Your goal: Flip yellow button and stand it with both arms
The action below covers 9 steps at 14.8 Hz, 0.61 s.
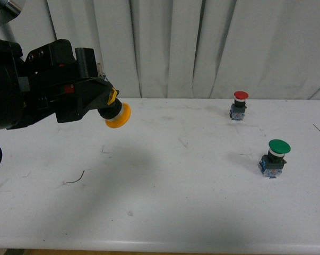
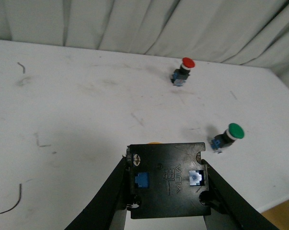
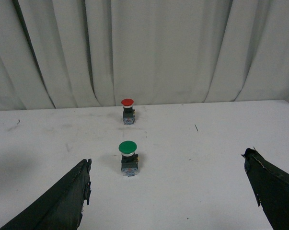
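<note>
The yellow button (image 1: 119,116) is held in the left gripper (image 1: 107,101), lifted clear of the tabletop (image 1: 202,212) above its left half. Its dark base is clamped between the 2 fingers (image 2: 116,184). Its round yellow cap sticks out past the fingertips, turned toward the right edge and tilted slightly down. In the left wrist view the boxy black base with its 2 blue bits fills the gap between the fingers, and only a thin sliver of the cap is seen beyond it. A soft shadow (image 1: 122,164) is cast on the tabletop below the button.

The right gripper (image 3: 167,160) is seen only in its own wrist view, where its 2 fingers are spread wide with nothing between them.

The tabletop is white and marked with faint scuffs and scratches. A small curved dark thread (image 1: 75,179) lies near the left edge, toward the near side. 2 other buttons stand upright on the right half. A red button (image 1: 239,104) is placed close to the far edge, and a green button (image 1: 275,158) is set nearer the right edge and closer to the near side, well apart from the red one. A pleated white curtain (image 1: 202,48) hangs behind the far edge.
</note>
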Tool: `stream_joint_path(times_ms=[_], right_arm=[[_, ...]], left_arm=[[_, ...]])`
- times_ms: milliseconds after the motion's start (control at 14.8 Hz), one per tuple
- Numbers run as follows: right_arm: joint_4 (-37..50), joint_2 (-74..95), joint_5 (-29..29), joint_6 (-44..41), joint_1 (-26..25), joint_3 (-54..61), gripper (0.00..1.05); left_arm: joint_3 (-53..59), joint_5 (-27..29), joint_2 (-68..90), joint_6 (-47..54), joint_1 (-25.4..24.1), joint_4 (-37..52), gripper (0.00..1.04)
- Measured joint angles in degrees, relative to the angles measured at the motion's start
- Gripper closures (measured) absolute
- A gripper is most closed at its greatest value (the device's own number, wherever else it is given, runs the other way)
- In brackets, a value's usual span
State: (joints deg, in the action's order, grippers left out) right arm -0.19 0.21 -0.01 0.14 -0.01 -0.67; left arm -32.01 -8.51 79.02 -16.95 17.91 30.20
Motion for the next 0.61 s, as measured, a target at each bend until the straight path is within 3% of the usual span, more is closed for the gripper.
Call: stream_joint_path(times_ms=[338,609], right_arm=[[0.00,0.00,0.00,0.00,0.00,0.00,0.06],[0.00,0.00,0.00,0.00,0.00,0.00,0.06]], left_arm=[[4.46,-12.24,3.02,-18.45,0.44,25.31,0.69],[6.03,-15.52,9.79,-31.21,1.53,42.42,0.69]])
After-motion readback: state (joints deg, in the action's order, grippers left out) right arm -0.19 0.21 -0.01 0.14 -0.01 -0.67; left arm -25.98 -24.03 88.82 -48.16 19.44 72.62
